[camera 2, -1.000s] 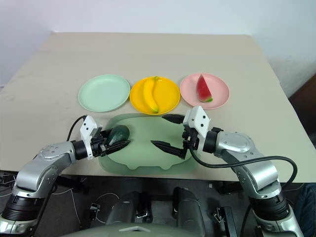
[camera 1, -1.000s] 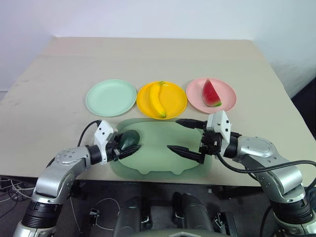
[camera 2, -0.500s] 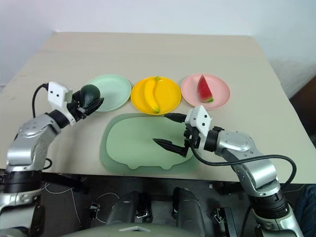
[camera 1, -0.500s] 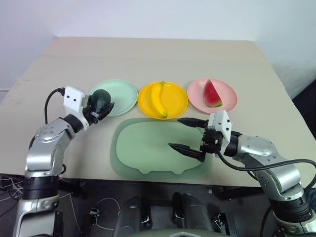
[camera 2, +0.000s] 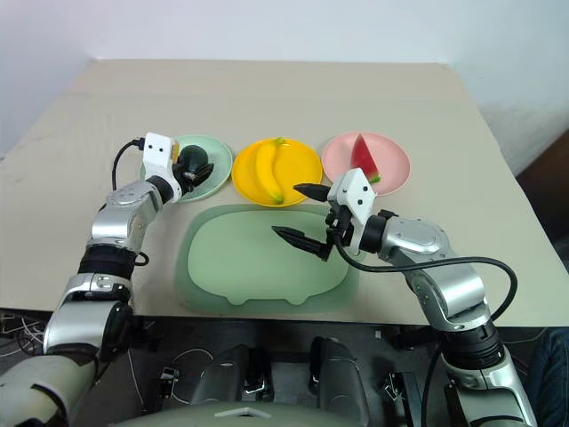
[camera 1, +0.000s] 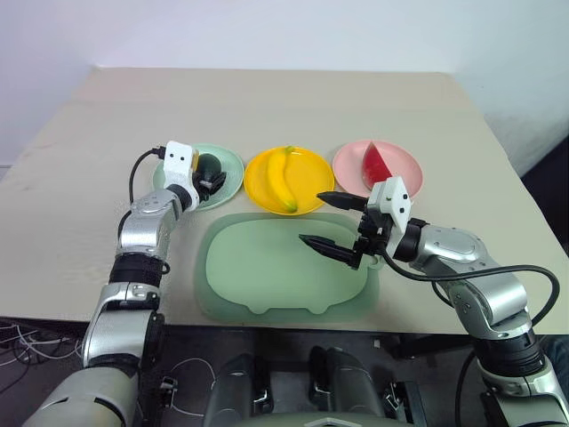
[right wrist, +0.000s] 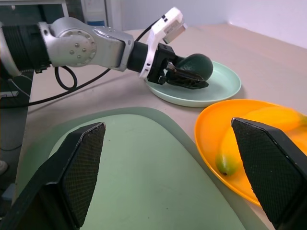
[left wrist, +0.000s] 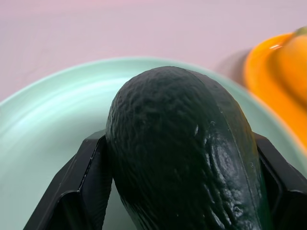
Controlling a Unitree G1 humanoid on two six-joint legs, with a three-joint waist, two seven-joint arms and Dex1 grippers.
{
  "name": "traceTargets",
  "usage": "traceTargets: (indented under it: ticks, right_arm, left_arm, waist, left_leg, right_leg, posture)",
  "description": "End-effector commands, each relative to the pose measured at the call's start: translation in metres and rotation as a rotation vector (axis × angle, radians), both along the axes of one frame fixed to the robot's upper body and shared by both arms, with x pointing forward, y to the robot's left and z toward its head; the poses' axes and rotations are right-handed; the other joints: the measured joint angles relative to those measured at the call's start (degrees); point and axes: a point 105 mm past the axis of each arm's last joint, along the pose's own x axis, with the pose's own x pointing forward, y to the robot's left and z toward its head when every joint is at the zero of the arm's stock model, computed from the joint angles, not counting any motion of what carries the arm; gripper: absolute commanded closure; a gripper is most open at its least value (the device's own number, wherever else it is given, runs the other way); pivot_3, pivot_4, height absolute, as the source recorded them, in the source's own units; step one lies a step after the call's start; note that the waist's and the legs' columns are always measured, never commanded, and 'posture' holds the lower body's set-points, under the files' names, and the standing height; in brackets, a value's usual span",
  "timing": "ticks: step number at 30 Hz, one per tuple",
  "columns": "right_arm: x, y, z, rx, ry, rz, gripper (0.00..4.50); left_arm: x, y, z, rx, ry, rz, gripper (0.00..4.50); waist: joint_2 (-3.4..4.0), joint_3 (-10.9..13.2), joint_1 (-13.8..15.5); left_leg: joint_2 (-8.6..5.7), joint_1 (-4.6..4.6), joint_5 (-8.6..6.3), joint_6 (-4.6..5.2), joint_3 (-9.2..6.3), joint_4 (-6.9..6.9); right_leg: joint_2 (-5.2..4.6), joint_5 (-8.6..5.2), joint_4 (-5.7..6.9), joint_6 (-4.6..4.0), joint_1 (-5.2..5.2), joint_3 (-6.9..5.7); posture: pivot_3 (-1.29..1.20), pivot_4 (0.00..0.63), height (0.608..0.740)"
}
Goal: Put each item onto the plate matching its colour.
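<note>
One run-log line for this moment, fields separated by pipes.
left gripper: avocado between fingers, over mint plate | right gripper: open, over pig tray | banana: yellow plate | watermelon: pink plate

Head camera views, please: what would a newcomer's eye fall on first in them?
Probably the row of three plates across the table: the yellow plate with the banana, the pink plate with the watermelon wedge, and the mint green plate. Over that last one the left gripper has the dark avocado between its fingers. Nearer, the right gripper hangs open above the pig-shaped tray.
</note>
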Motion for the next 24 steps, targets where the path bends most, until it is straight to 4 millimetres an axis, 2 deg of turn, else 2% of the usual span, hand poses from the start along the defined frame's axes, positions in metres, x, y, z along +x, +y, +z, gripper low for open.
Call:
traceTargets:
  ticks: [1, 7, 14, 16, 19, 22, 24]
  right_arm:
    - [0.000, -0.002, 0.006, 0.005, -0.031, -0.007, 0.00]
    - [0.001, -0.003, 0.006, -0.002, -0.035, -0.012, 0.00]
    - [0.000, -0.007, 0.012, 0.006, -0.040, -0.025, 0.00]
    - [-0.001, -0.008, 0.015, 0.031, -0.041, -0.025, 0.00]
    - [-0.003, -0.012, 0.024, 0.091, -0.039, -0.042, 0.00]
    - [-0.005, -0.017, 0.024, 0.104, -0.027, -0.056, 0.00]
    - [-0.006, -0.021, 0.020, 0.113, -0.013, -0.070, 0.00]
  left_arm:
    - [0.004, 0.009, 0.018, 0.015, -0.063, 0.028, 0.04]
    - [0.002, 0.010, 0.027, 0.017, -0.110, 0.024, 0.04]
    - [-0.025, 0.018, 0.061, 0.060, -0.257, 0.008, 0.04]
    - [-0.040, 0.016, 0.071, 0.060, -0.299, -0.037, 0.04]
    - [-0.077, 0.010, 0.087, 0.101, -0.423, -0.176, 0.04]
    - [-0.102, 0.015, 0.081, 0.026, -0.401, -0.253, 0.04]
    - [-0.118, 0.022, 0.069, 0.006, -0.345, -0.288, 0.04]
  waist:
    - [0.00, 0.0, 0.0]
    - [-0.01, 0.0, 0.2]
    - [-0.01, 0.0, 0.0]
    - [-0.01, 0.0, 0.0]
    - [-0.01, 0.0, -0.1]
    - [-0.01, 0.0, 0.2]
    - [-0.01, 0.0, 0.2]
  left_leg:
    - [0.00, -0.01, -0.04, -0.02, 0.00, 0.03]
    - [-0.01, -0.08, -0.17, -0.01, -0.05, 0.25]
    - [0.00, -0.08, -0.17, 0.00, -0.05, 0.26]
    - [-0.01, -0.06, -0.17, -0.01, -0.05, 0.29]
    - [-0.01, -0.06, -0.18, -0.01, -0.04, 0.28]
    - [-0.01, -0.06, -0.19, -0.02, -0.04, 0.29]
    - [-0.01, -0.05, -0.19, -0.03, -0.05, 0.29]
  right_leg:
    - [-0.02, 0.00, 0.01, 0.00, 0.00, 0.00]
    - [-0.07, 0.00, 0.08, -0.01, 0.01, -0.01]
    - [-0.09, -0.01, 0.22, 0.00, -0.04, 0.00]
    - [-0.10, -0.02, 0.32, 0.01, -0.05, 0.01]
    - [-0.13, -0.05, 0.34, 0.03, -0.07, 0.03]
    - [-0.14, -0.06, 0.37, 0.02, -0.08, 0.03]
    - [-0.15, -0.18, 0.32, -0.09, -0.07, 0.02]
  posture:
    - [0.00, 0.150, 0.696]
    - [0.00, 0.150, 0.696]
    - [0.00, 0.150, 0.696]
    - [0.00, 0.150, 0.696]
    - [0.00, 0.150, 0.696]
    - [0.00, 0.150, 0.696]
    - [0.00, 0.150, 0.696]
